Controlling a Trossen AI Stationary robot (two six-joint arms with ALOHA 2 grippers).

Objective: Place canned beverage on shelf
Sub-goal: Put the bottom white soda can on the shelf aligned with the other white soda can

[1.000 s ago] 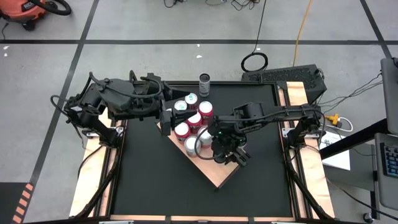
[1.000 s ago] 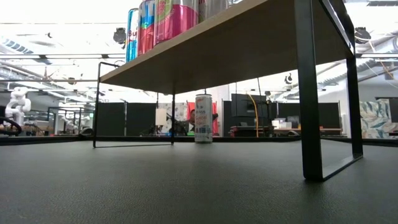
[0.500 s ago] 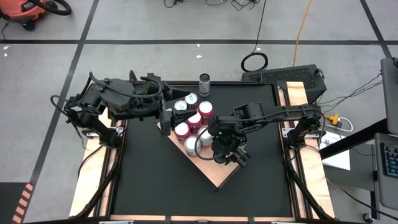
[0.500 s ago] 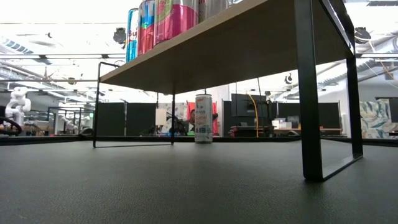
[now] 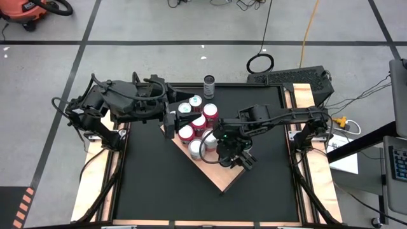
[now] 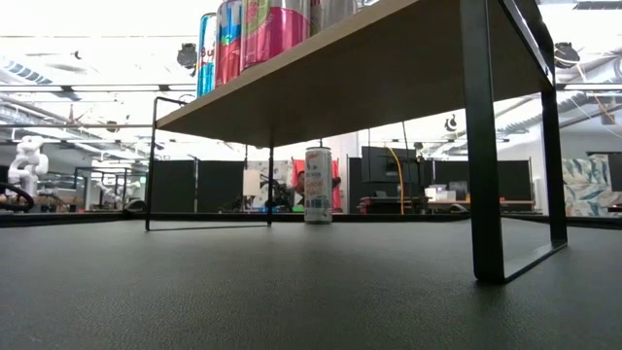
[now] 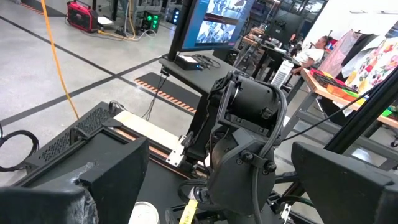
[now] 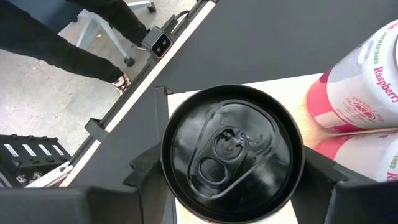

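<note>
The pale wooden shelf (image 5: 219,173) stands cornerwise on black metal legs (image 6: 483,146) in the middle of the black table. Several pink, white and silver cans (image 5: 198,121) stand on its far half. My right gripper (image 5: 213,145) is over the shelf, shut on a black-topped can (image 8: 233,152) beside two pink raspberry cans (image 8: 360,81). My left gripper (image 5: 169,121) waits open at the shelf's left corner, touching nothing. One more can (image 5: 208,84) stands upright on the table by its far edge, also seen in the low view (image 6: 318,185). My right gripper pinches the black-topped can between its two fingers, one dark pad on each side of the can's upper wall (image 8: 163,163). The fingers come from above, pointing down. The can is upright, its top up; whether its base rests on the shelf I cannot tell.
The shelf's near corner (image 5: 222,184) is bare wood. Wooden strips (image 5: 89,184) edge the table on the left and right. The arm bases stand at the table's left (image 5: 95,121) and right (image 5: 311,124) sides. A person's legs (image 8: 74,50) show beyond the table.
</note>
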